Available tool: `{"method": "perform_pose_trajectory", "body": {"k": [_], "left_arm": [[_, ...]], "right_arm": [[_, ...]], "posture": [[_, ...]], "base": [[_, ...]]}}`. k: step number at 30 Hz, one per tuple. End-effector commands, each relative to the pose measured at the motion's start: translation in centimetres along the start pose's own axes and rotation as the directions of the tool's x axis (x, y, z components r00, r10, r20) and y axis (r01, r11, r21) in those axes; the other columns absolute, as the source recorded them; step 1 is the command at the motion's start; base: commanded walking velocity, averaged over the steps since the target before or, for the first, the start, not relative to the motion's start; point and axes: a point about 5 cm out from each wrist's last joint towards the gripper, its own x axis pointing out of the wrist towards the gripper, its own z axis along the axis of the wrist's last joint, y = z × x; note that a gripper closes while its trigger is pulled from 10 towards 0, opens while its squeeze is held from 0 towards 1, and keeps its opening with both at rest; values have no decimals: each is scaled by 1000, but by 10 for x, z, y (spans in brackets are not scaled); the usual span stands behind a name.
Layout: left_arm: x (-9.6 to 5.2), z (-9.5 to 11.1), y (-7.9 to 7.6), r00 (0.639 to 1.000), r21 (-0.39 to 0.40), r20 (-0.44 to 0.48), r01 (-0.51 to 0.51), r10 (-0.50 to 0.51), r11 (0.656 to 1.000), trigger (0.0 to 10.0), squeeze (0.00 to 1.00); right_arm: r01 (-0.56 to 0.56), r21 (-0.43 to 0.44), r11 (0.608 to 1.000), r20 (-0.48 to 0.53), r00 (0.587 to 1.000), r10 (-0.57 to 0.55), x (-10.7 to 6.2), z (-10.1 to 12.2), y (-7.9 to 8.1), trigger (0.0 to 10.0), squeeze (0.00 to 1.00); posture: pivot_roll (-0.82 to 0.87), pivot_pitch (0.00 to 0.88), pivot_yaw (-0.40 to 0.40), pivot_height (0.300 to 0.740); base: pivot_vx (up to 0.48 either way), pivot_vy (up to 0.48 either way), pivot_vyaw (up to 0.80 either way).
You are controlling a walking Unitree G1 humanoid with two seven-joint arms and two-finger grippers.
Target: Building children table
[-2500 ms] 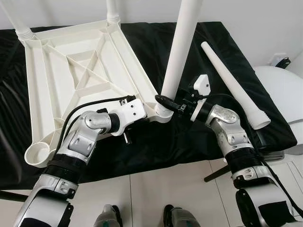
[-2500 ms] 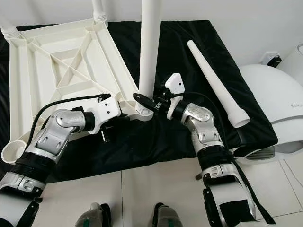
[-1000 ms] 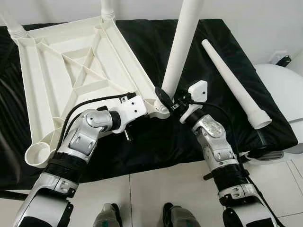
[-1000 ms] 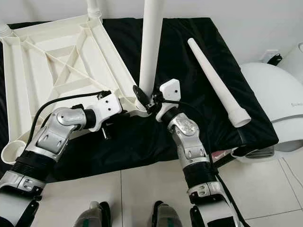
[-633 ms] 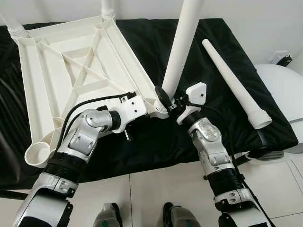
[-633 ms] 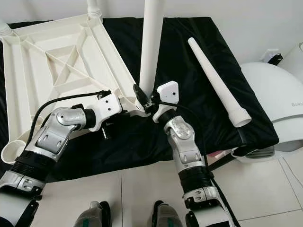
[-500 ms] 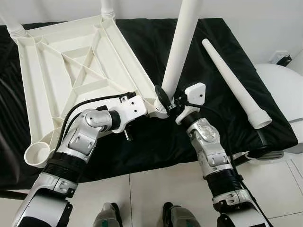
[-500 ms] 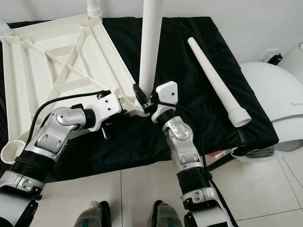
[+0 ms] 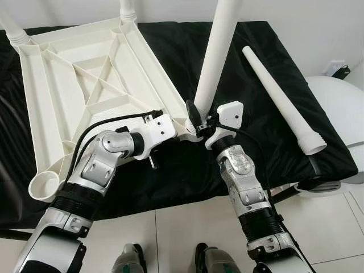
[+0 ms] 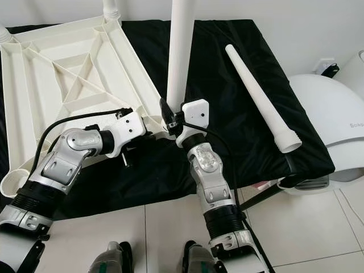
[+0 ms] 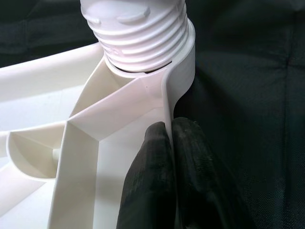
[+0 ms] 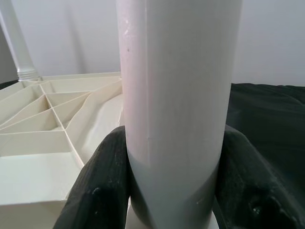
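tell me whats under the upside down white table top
The table top lies on a black cloth that covers the surface beneath. What is under that cloth is hidden. The left gripper pinches the top's rim; the right gripper clamps the upright leg.

Home room: white tiled floor (image 9: 187, 227), plain white wall (image 10: 296, 23), black-draped table (image 10: 239, 85).

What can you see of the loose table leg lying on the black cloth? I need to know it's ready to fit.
The loose leg is a smooth white plastic-looking cone, lying flat on the black cloth to the robot's right. Its narrow tip points away from the robot; the wider, ridged, open end lies nearer. Neither hand touches it.
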Motion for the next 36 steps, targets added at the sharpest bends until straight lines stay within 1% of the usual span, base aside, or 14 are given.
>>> {"method": "perform_pose_trajectory", "body": {"k": [1,4,6,10,11,13,15,21,23,24,26,27,30,36], "left_arm": [[8,-39,-39,977,-104,-119,163,-175,981,10000,0],[7,-39,-39,977,-105,-119,162,-174,981,10000,0],[7,-38,-39,978,-107,-118,162,-174,981,10000,0],[7,-38,-39,978,-110,-118,159,-172,981,10000,0],[7,-38,-39,978,-111,-118,160,-172,981,10000,0],[7,-38,-39,978,-111,-118,160,-172,981,10000,0],[6,-39,-40,978,-113,-118,159,-173,981,10000,0],[6,-39,-39,978,-113,-119,160,-173,981,10000,0],[6,-39,-39,978,-113,-120,160,-173,981,10000,0],[6,-39,-39,978,-113,-120,160,-173,981,10000,0],[6,-39,-39,978,-113,-120,160,-173,981,10000,0],[6,-39,-39,978,-113,-120,160,-173,981,10000,0],[6,-39,-38,978,-114,-120,159,-173,981,10000,0],[6,-39,-37,978,-114,-122,156,-170,981,10000,0]], "right_arm": [[227,-37,973,-101,968,-230,-9,-16,-34,10000,0],[239,-54,969,-99,965,-244,-9,-15,-33,10000,0],[255,-62,965,-100,960,-260,-9,-15,-29,10000,0],[277,-72,958,-105,953,-283,-11,-16,-25,10000,0],[295,-81,952,-110,947,-302,-12,-17,-25,10000,0],[295,-81,952,-110,947,-302,-12,-17,-25,10000,0],[330,-96,939,-113,934,-340,-14,-17,-27,10000,0],[372,-116,921,-115,916,-385,-16,-18,-30,10000,0],[409,-130,903,-117,899,-423,-19,-18,-33,10000,0],[409,-130,903,-117,899,-423,-19,-18,-33,10000,0],[455,-144,879,-113,875,-471,-22,-18,-36,10000,0],[455,-144,879,-113,875,-471,-22,-18,-36,10000,0],[495,-158,854,-107,851,-513,-25,-18,-37,10000,0],[499,-151,853,-114,848,-517,-25,-18,-34,10000,0]], "posture": [[74,203,-3,740],[74,203,-3,740],[77,208,-6,740],[77,210,-6,740],[78,212,-7,740],[78,212,-7,740],[78,213,-6,740],[79,214,-5,740],[78,214,-4,740],[78,214,-4,740],[78,216,-4,740],[78,216,-4,740],[80,216,-5,740],[81,213,-6,740]], "base": [[0,0,0],[0,0,0],[0,0,0],[0,0,0],[0,0,0],[0,0,0],[0,0,0],[0,0,0],[0,0,0],[0,0,0],[0,0,0],[0,0,0],[0,0,0],[0,0,0]]}}
